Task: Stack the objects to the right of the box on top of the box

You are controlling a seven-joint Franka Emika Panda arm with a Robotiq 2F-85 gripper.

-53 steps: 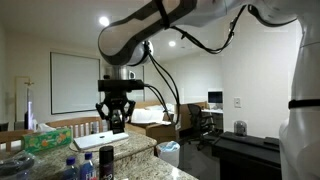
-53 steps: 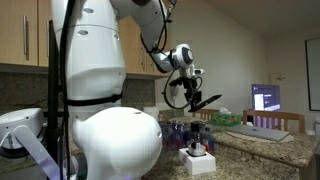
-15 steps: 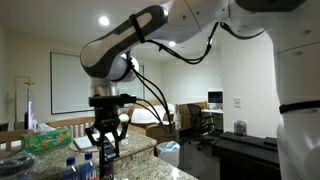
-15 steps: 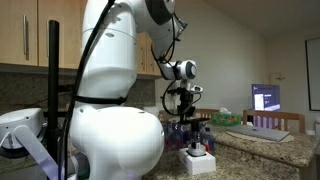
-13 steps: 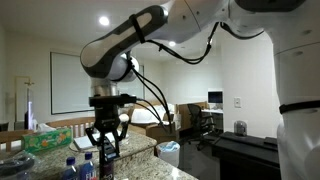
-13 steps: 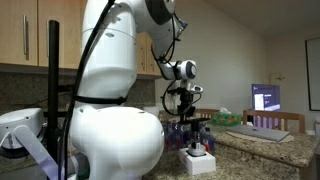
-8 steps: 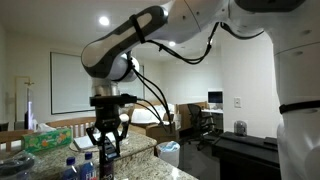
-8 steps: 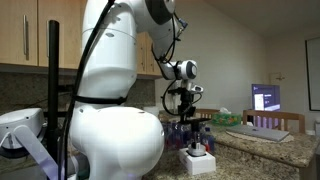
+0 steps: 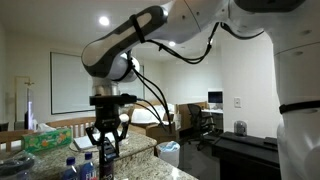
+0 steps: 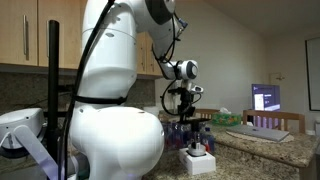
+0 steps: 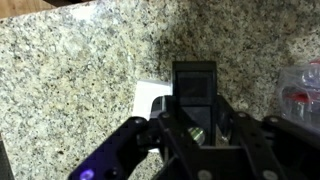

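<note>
My gripper [image 11: 195,130] is shut on a slim black remote-like bar [image 11: 195,82] and holds it just over a white box [image 11: 148,95] on the granite counter [image 11: 70,70]. In both exterior views the gripper [image 9: 105,140] [image 10: 190,122] points down, low over the counter. In an exterior view the white box [image 10: 197,166] stands at the counter's near edge with a small dark thing on it. I cannot make out the dark cylinder for certain.
Clear blue-capped water bottles [image 9: 72,165] [image 10: 180,133] stand close beside the gripper. One clear bottle [image 11: 303,85] shows at the right edge of the wrist view. A green packet [image 9: 45,138] lies further back on the counter.
Since 3.5 s ago the gripper has come down towards the counter with the bar. Over the last second nothing has visibly moved.
</note>
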